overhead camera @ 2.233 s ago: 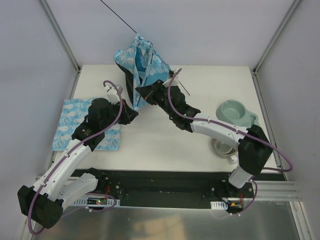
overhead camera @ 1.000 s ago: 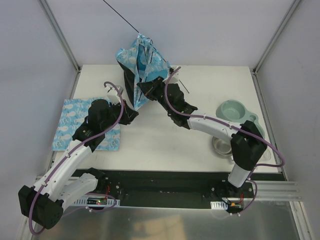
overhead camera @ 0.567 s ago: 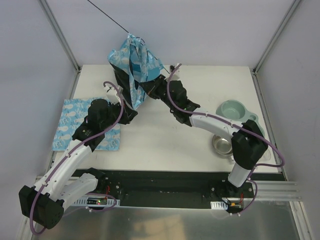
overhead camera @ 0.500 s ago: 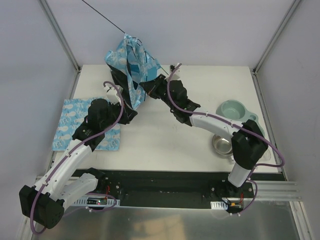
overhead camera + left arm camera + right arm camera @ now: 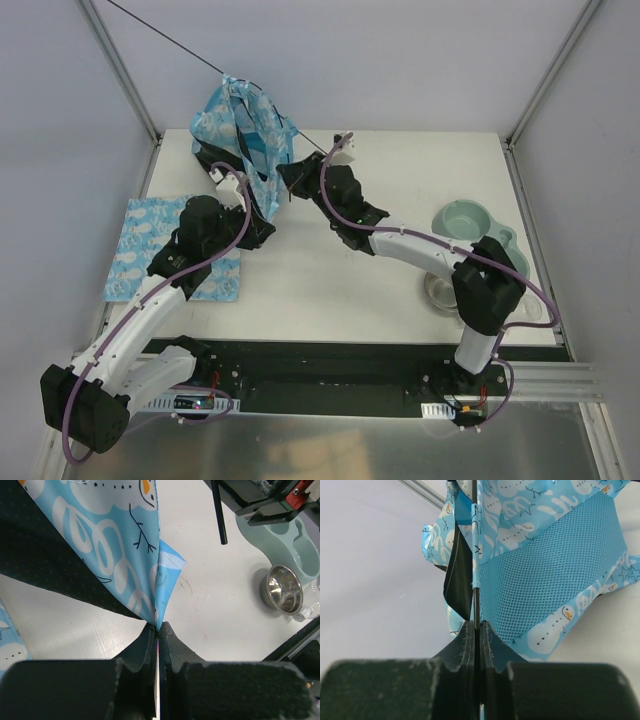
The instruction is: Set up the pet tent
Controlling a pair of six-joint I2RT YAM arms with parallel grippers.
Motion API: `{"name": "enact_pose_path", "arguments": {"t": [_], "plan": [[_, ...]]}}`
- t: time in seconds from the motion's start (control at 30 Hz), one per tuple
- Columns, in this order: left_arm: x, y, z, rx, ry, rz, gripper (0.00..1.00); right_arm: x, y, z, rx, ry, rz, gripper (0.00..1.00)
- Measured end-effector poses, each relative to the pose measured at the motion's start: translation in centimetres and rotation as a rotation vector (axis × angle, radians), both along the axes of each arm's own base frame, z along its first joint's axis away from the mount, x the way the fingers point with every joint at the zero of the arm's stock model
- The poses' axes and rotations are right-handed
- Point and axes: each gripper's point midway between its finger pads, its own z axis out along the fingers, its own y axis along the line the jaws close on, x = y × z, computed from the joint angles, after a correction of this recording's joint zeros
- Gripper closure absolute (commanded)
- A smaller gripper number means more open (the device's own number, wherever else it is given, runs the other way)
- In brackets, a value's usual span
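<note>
The pet tent (image 5: 243,130) is a bunched mass of blue snowman-print fabric with black panels, lifted at the back left of the table. My left gripper (image 5: 262,222) is shut on a bottom corner of its fabric (image 5: 158,625). My right gripper (image 5: 292,176) is shut on a thin black pole (image 5: 476,605) that runs up through a fabric sleeve beside a blue mesh panel (image 5: 545,585). Another pole (image 5: 170,37) sticks out far past the tent to the upper left. Another black pole end (image 5: 218,515) shows in the left wrist view.
A flat mat (image 5: 150,247) of the same blue print lies at the left under my left arm. A green double pet bowl (image 5: 470,228) and a steel bowl (image 5: 440,293) sit at the right. Frame posts stand at the table's back corners.
My right gripper has moved slightly back and down with the pole, and the tent has shifted left. The other pole's free end has swung further left. My left gripper has stayed put.
</note>
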Motion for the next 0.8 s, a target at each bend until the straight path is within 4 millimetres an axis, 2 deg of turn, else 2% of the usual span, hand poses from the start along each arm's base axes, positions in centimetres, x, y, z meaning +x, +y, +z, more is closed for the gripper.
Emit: {"name": "enact_pose_path", "arguments": {"t": [0.27,0.8], "plan": [[-0.4,-0.1,-0.2,-0.003,0.017,-0.016,1.00,-0.7,1.6,0.6,-0.010,-0.040,-0.066,1.00],[-0.3,0.0,-0.2,-0.006,0.019,-0.016,1.00,-0.2,2.7,-0.3,-0.053,-0.083,-0.119,1.00]]}}
